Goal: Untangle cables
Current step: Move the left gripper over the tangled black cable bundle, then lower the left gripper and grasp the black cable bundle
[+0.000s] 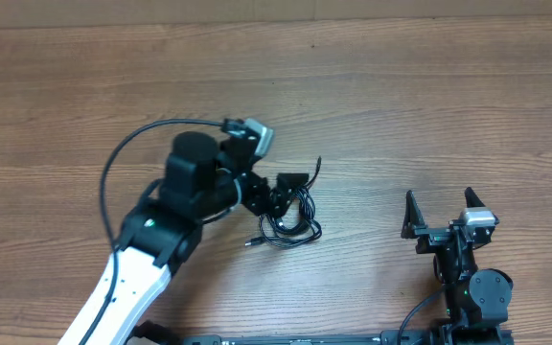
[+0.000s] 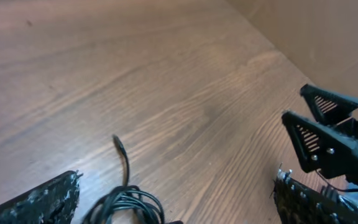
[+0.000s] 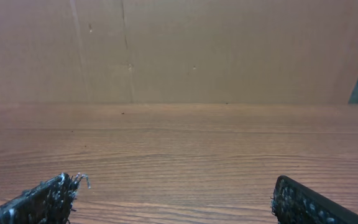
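Both claws are spread wide, with nothing gripped. The left claw [image 1: 290,196] is held well above the cables [image 1: 291,224], bunched in a knot at mid-table [image 1: 401,96], seemingly before pinching a strand. The right claw [image 1: 439,211] is held at the near right, well apart.

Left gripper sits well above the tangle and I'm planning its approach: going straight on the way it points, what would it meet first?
The cables: the bunch lies ahead and well below, seen between the open fingers of the left gripper. It is still too high to touch them.
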